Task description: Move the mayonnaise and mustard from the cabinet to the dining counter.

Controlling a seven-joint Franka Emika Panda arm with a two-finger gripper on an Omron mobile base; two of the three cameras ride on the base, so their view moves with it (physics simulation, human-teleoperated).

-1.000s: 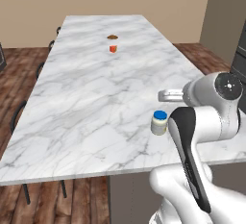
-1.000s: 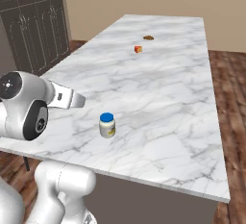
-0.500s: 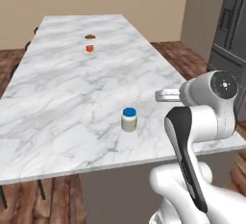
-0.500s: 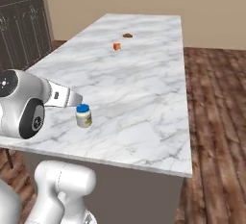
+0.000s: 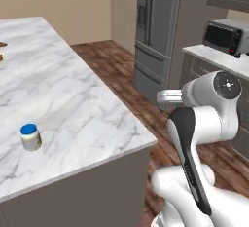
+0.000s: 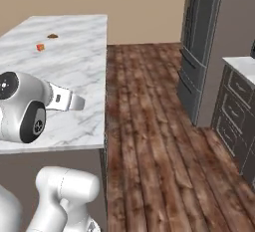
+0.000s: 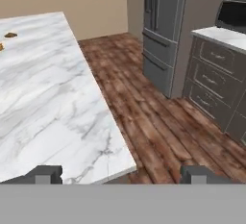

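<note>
The mayonnaise (image 5: pixel 31 136) stands upright on the dining bench (image 5: pixel 73 109), near its front edge. The jaws (image 7: pixel 122 174) are spread wide and hold nothing; they hang over the bench corner and the wood floor (image 6: pixel 149 126). A grey fridge (image 5: pixel 155 31) stands beyond the floor.

A plain beige wall (image 6: pixel 144 7) backs the room. The floor (image 6: pixel 154 141) is reddish-brown wood planks, their lines running toward that wall. A tall grey steel refrigerator (image 5: pixel 155 31) stands on the far side of the planks — next to it, dark grey panelled drawer cabinets (image 7: pixel 211 93) under a pale worktop (image 5: pixel 214 58), which carries a silver toaster oven with a black door (image 5: pixel 224 36).
</note>
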